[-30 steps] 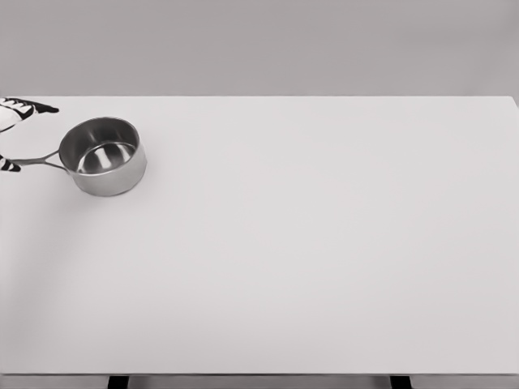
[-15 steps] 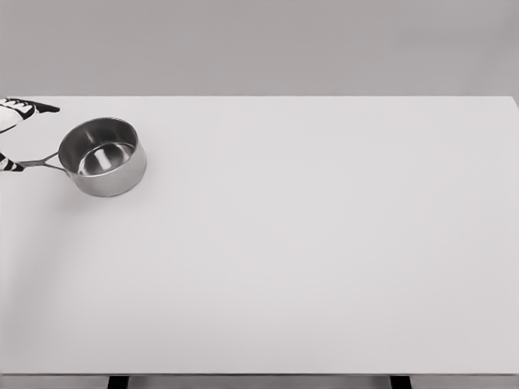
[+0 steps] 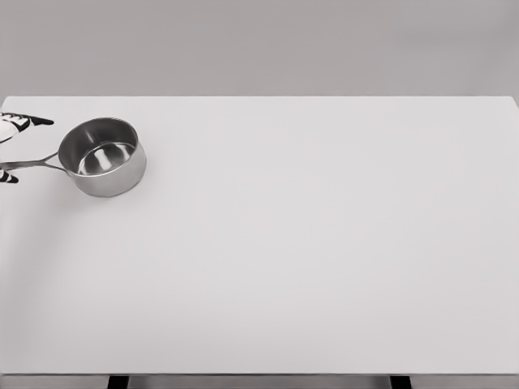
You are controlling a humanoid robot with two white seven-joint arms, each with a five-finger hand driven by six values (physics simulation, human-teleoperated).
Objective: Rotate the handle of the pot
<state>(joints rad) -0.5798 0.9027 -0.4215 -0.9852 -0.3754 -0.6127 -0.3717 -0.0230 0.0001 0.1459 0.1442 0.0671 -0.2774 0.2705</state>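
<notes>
A shiny steel pot point(image 3: 103, 156) stands upright on the white table point(image 3: 308, 243), at its far left. Its thin handle point(image 3: 31, 163) points left and reaches the picture's edge. Only the fingertips of my left hand point(image 3: 31, 149) show at that edge. One black-tipped finger point(image 3: 24, 121) stretches out above the handle and another fingertip point(image 3: 8, 177) lies just below it. The fingers are spread with the handle between them, and neither clearly touches it. The rest of the hand is cut off. My right hand is out of view.
The table's far edge point(image 3: 259, 97) runs just behind the pot, against a plain grey wall. The near edge point(image 3: 259, 374) is at the bottom, with two dark legs under it.
The lower fingertip has dropped off the handle and the upper finger has drawn back to the left. More of the handle shows now. The pot has not moved.
</notes>
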